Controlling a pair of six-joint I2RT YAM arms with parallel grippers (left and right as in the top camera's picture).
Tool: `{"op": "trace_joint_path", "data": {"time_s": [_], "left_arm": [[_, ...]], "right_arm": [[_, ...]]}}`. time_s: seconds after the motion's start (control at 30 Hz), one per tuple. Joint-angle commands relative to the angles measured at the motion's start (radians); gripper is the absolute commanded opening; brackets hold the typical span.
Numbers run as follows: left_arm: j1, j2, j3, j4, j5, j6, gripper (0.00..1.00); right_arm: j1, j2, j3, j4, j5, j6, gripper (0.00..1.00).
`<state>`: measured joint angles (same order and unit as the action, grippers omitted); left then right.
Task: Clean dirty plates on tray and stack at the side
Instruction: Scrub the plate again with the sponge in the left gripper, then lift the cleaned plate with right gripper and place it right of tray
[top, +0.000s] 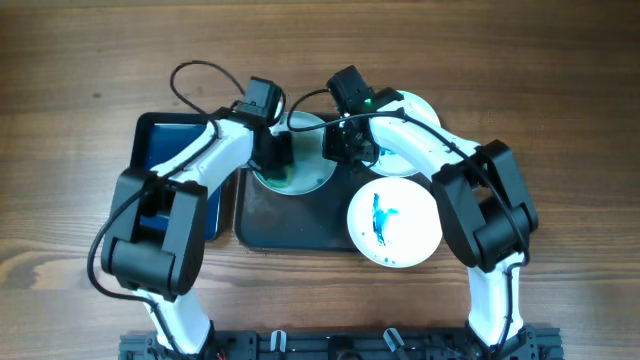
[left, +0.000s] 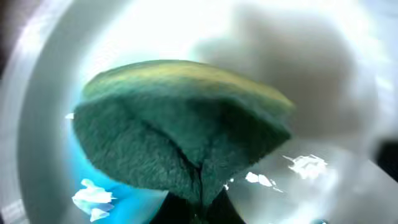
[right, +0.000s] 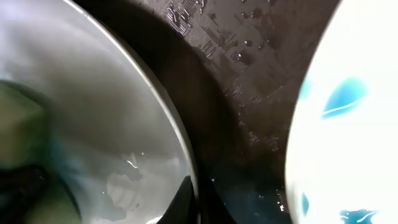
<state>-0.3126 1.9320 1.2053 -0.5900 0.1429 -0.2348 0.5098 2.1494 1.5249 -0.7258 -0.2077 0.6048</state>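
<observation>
Nearest the robot's base, the streaked plate (top: 393, 222) lies over the front right corner of the dark grey tray (top: 290, 225), part on the tray and part over the wooden surface (top: 560, 100). It is white with blue streaks across its middle. In the right wrist view, the far plate's blue marks show at the right edge, and wet drops dot the bare tray floor beside it.

Farther in, the middle plate (top: 312, 172) sits on the back part of the tray, apart from the streaked plate. The left tool (top: 275, 152) reaches down over the plate's left side, clamped on a green sponge (left: 180, 130). The sponge is folded into the dark fingers and pressed on the plate. A blue smear and some wet glints show beneath and beside it on the white.

The right tool (top: 345, 148) is at the right rim of the same plate. A dark finger shows against the outer side of the rim, and the tool is closed there.

To the left, the smaller blue tray (top: 165, 140) lies just beside the grey one, partly under the left arm.

Farthest back on the right, the far plate (top: 420, 106) rests partly hidden under the right arm, and its face cannot be fully judged.
</observation>
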Motion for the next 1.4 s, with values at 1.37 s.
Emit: {"op": "trace_joint_path", "data": {"time_s": [1.37], "left_arm": [[0.087, -0.025, 0.313, -0.331, 0.303, -0.190, 0.04]], "right_arm": [[-0.014, -0.027, -0.013, -0.018, -0.071, -0.179, 0.04]]}}
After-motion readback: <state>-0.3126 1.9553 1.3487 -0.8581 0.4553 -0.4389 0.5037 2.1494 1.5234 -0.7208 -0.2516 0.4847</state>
